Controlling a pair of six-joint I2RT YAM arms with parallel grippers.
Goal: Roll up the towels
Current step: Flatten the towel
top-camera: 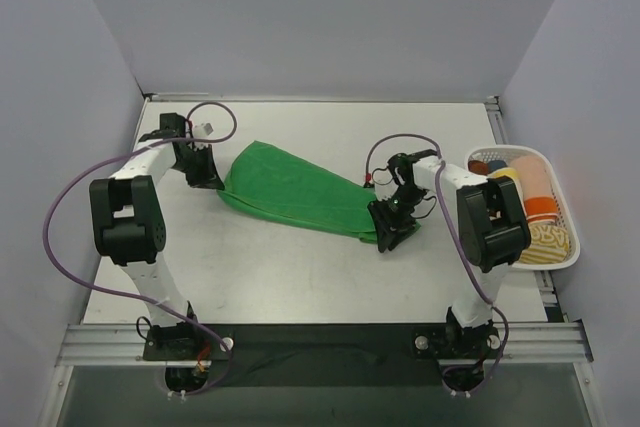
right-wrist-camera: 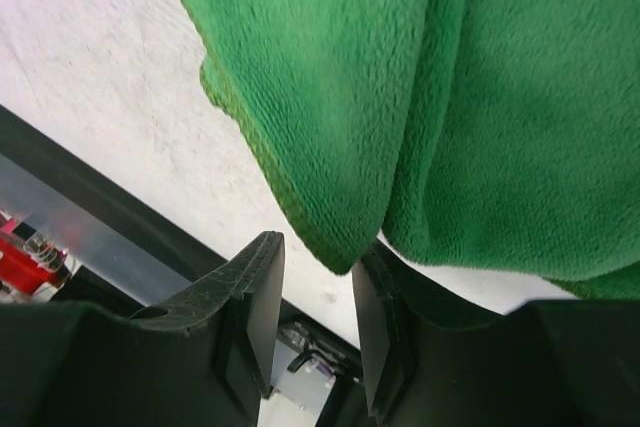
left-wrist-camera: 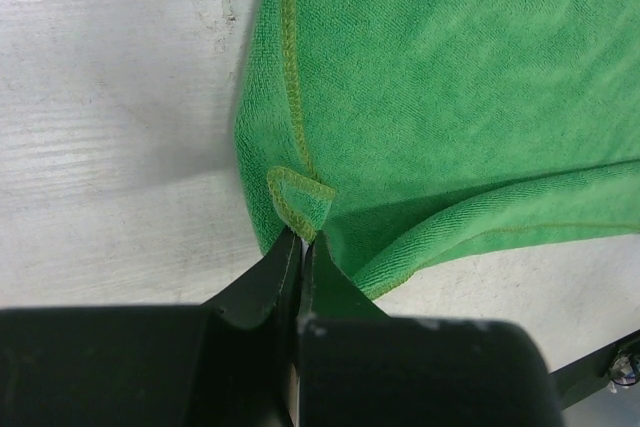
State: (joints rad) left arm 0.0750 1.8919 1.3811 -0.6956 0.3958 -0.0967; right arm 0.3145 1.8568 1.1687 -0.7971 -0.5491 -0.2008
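The left claw point(left-wrist-camera: 300, 240) is pinched shut on a corner of the green towel point(top-camera: 290, 192), which stretches away from it across the table point(top-camera: 300, 277). The right claw point(right-wrist-camera: 318, 252) stands partly open, the towel's far end drooping between its tips, unclamped.

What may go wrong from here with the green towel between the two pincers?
The left pincer is shut on only a small corner of the green towel; a pull may slip it free. The right pincer stands open with a towel edge at its gap, so that end is loose and may bunch or roll crooked.
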